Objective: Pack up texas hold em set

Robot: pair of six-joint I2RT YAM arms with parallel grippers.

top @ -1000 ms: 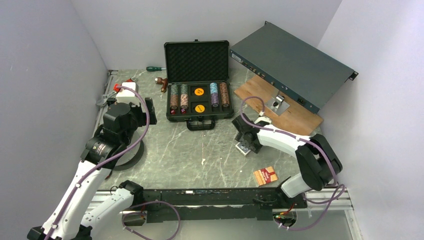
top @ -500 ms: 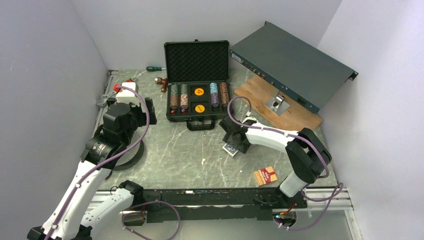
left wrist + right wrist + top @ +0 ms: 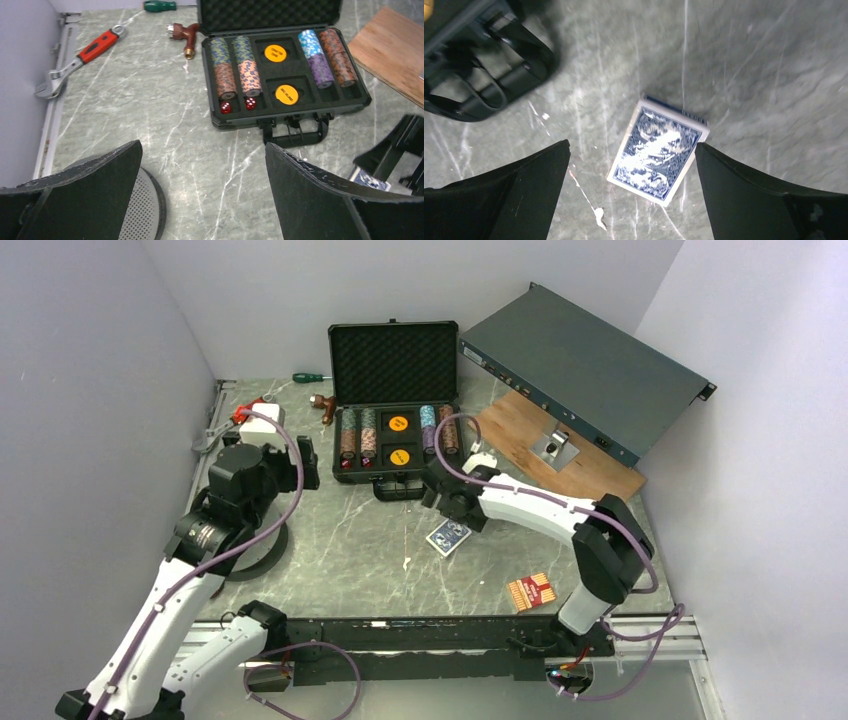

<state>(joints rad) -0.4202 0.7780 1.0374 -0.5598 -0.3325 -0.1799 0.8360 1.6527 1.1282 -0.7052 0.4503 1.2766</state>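
Observation:
The black case [image 3: 395, 478] lies open at the back of the table, its foam lid [image 3: 393, 362] upright. Striped chip stacks [image 3: 235, 70] fill its side slots, and two red dice [image 3: 225, 107] sit below the left stacks. A blue card deck [image 3: 448, 537] lies loose on the table just in front of the case handle [image 3: 489, 85]. My right gripper [image 3: 447, 512] hovers over the blue deck [image 3: 658, 157], open and apart from it. A red deck [image 3: 531, 591] lies near the front right. My left gripper [image 3: 203, 144] is open and holds nothing, left of the case.
A long grey-green rack box [image 3: 585, 365] leans at the back right over a wooden board [image 3: 575, 468]. A red-handled wrench [image 3: 80, 55], a green screwdriver [image 3: 160, 5] and a brown tool [image 3: 182, 35] lie at the back left. A round perforated disc [image 3: 142, 200] sits under the left arm.
My right arm swung left toward the case carrying the blue deck, then opened; the deck now lies free on the table. The left arm barely shifted.

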